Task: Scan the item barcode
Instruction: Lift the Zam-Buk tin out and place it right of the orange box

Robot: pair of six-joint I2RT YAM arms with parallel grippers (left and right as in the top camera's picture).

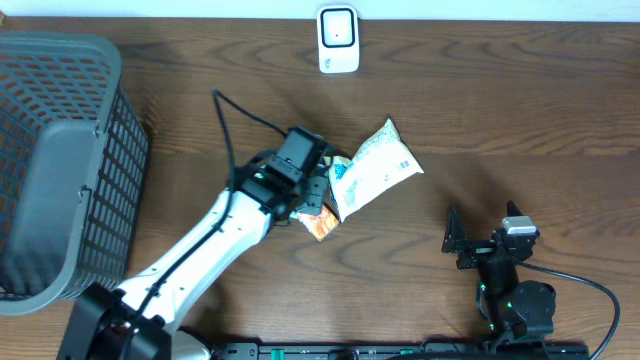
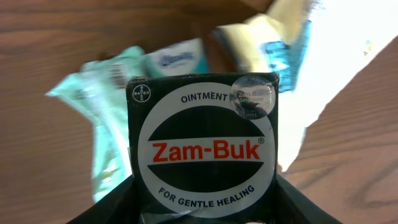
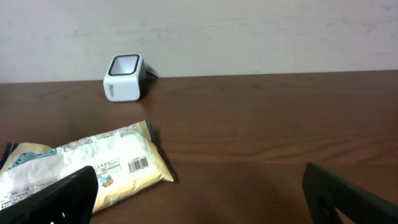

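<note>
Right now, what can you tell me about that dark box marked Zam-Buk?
The Zam-Buk box is a small dark carton, apparently printed cardboard. Its front shows a white ring with red Zam-Buk lettering, the words Ointment and For Gentle Healing, a cross logo top left and a round silvery sticker top right. It looks undented, upright in the left wrist view, clamped at its lower sides by the left gripper. Blurred packets lie behind it.
</note>
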